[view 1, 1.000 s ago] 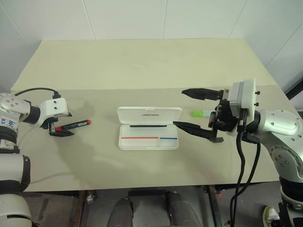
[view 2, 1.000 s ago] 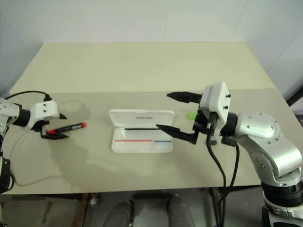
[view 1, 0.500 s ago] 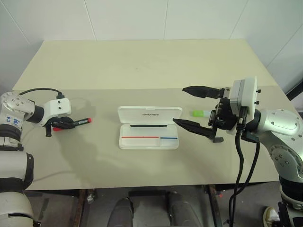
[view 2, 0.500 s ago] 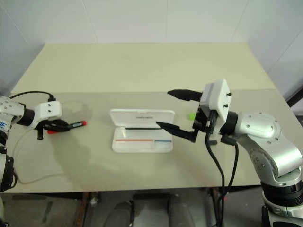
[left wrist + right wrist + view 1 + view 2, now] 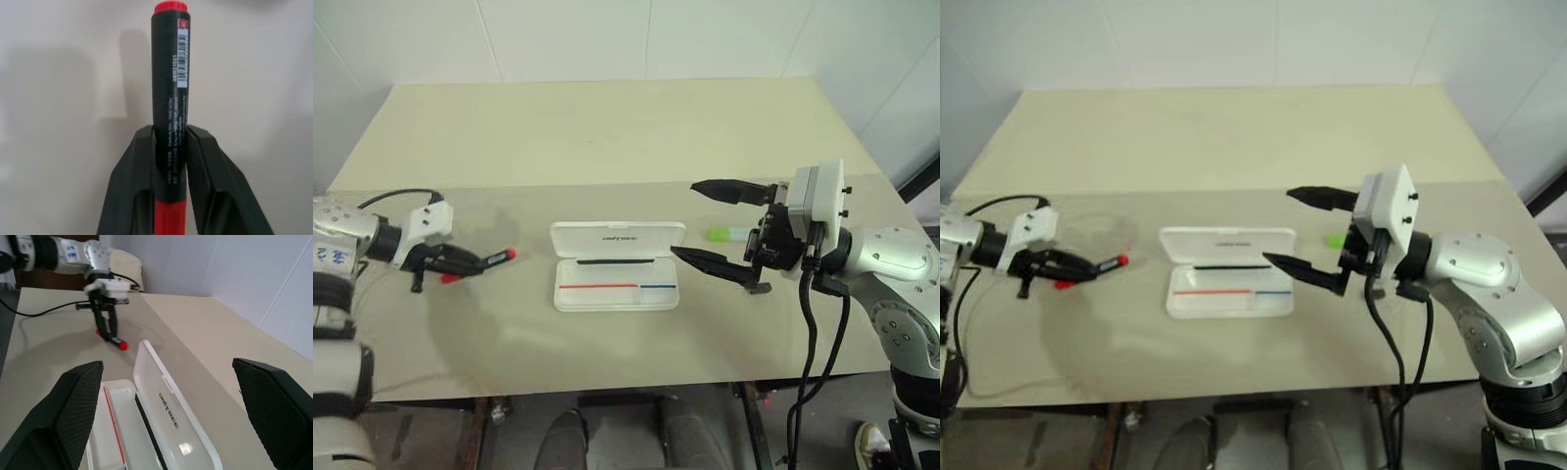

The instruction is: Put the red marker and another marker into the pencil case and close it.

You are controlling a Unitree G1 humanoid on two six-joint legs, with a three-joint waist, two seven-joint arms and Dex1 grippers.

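My left gripper (image 5: 462,262) is shut on the red marker (image 5: 495,259) near the table's left edge. The marker's dark barrel (image 5: 170,98) is clamped between both fingers, and its red tip points toward the pencil case. The white pencil case (image 5: 617,292) lies open at the table's middle, its lid (image 5: 166,411) folded back with dark lettering on it. A green-capped marker (image 5: 729,233) lies on the table just right of the case. My right gripper (image 5: 685,219) hovers open beside the case's right end, in front of that marker, holding nothing.
The beige table (image 5: 607,137) stretches far behind the case. A thin cable (image 5: 382,196) loops from my left wrist over the table's left side. The table's front edge (image 5: 607,384) runs close below the case.
My left gripper has shut on the red marker and carried it a little toward the case, its tip now off the table. The right gripper has stayed in place and open.
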